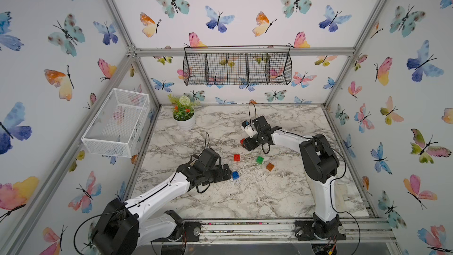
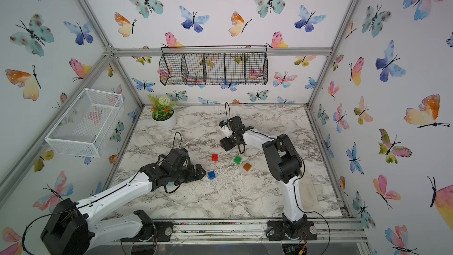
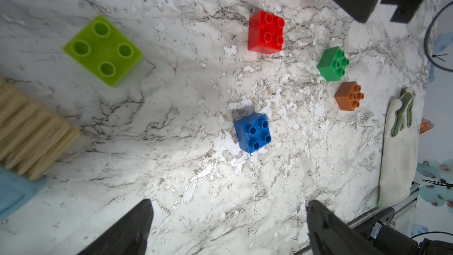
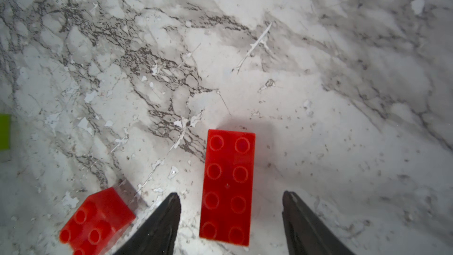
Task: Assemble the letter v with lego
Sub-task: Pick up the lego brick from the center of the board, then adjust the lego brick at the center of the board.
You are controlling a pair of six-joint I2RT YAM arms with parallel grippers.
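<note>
Our left claw (image 3: 229, 203), black and tapered, stands wide open and empty over the veined, chipped marble-look desk (image 3: 171, 172). Our right claw (image 4: 230, 193) is open too, straddling one end of the long glossy red eight-stud brick (image 4: 226, 187) with a gap on each side. In a top view, from the square blue four-stud brick (image 1: 235, 175), the square red brick (image 1: 236, 157) lies at twelve o'clock, the green brick (image 1: 259, 160) at two and the orange brick (image 1: 270, 166) at three. All are apart and unjoined. We see the lime brick (image 3: 103, 50) near tan brush bristles (image 3: 31, 128).
</note>
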